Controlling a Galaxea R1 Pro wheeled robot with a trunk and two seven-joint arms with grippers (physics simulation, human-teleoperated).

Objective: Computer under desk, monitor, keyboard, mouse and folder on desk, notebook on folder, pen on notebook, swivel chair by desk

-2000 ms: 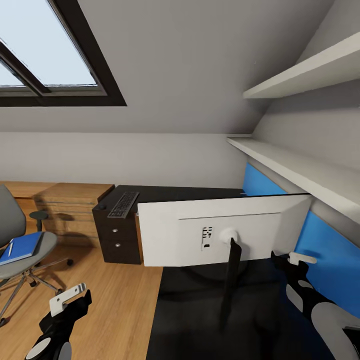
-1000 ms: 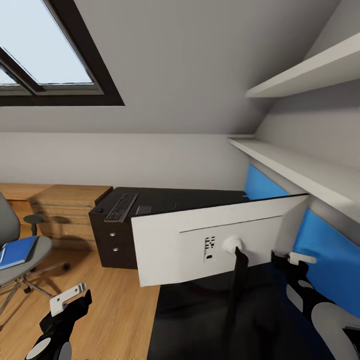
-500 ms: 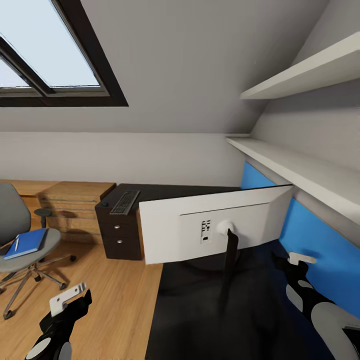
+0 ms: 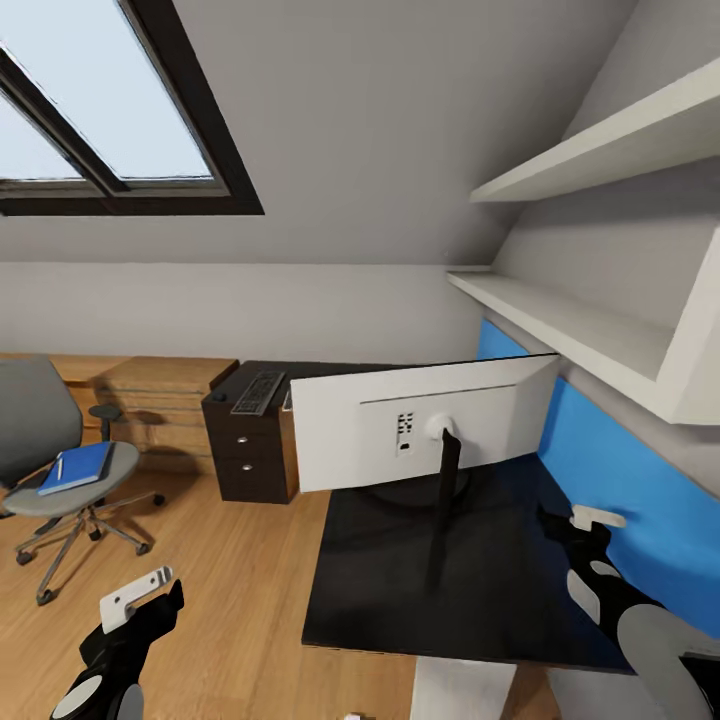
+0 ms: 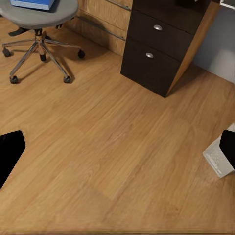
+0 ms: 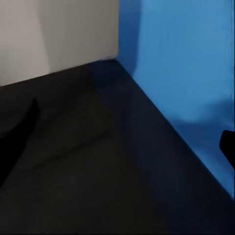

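The monitor (image 4: 420, 430) stands on the black desk (image 4: 390, 600) with its pale grey back towards me. The keyboard (image 4: 258, 392) lies on the far desk section above the drawer unit (image 4: 250, 450), with a small dark lump that looks like the mouse (image 4: 219, 396) beside it. At the left, the swivel chair (image 4: 40, 440) carries the blue folder (image 4: 78, 467) with a white pen (image 4: 58, 467) on it. The chair (image 5: 39, 17) and folder (image 5: 34, 4) also show in the left wrist view. My left gripper (image 4: 140, 600) hangs open over the floor. My right gripper (image 4: 590, 530) is open over the desk's right side. The notebook is out of view.
A light wooden dresser (image 4: 165, 400) stands behind the chair. Two white shelves (image 4: 560, 320) jut out above the blue back panel (image 4: 620, 470). A pale grey block (image 5: 218, 156) sits on the plank floor (image 4: 230, 590) near the desk's front edge.
The whole view has shifted as I pull back from the desk. The monitor looks farther away, and the desk's front edge and more of the chair show. Both arms hold the same pose.
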